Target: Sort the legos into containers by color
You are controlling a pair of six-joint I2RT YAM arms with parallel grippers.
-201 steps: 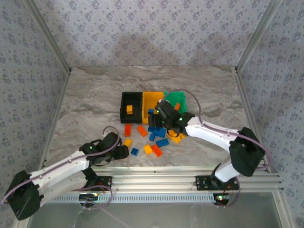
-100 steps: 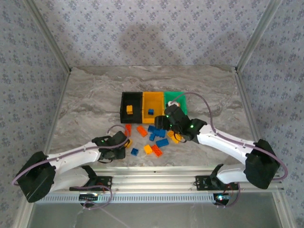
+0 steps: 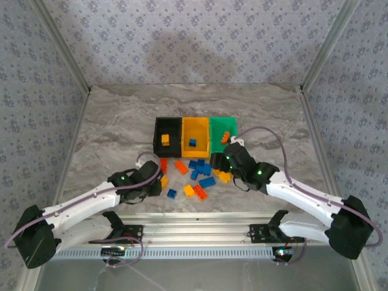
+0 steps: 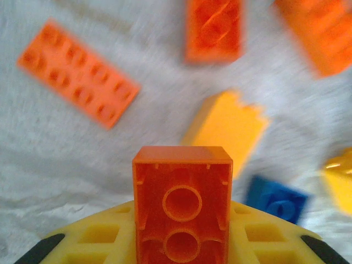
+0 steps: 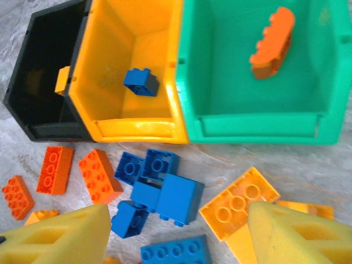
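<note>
Sitting between left jaws: red-orange lego [image 4: 182, 206]

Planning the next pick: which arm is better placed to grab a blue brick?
Right: the right gripper is open just above the loose blue bricks; the left gripper is shut on a red-orange brick.

Mixed legos [image 5: 175, 197] lie scattered before three adjoining bins [image 5: 140, 127], each holding one.

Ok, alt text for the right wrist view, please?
Three bins side by side: black bin with a yellow brick, yellow bin with a blue brick, green bin with an orange brick. Below them loose blue, orange and yellow bricks lie on the table, framed by the yellow pads of the open right claw.
</note>
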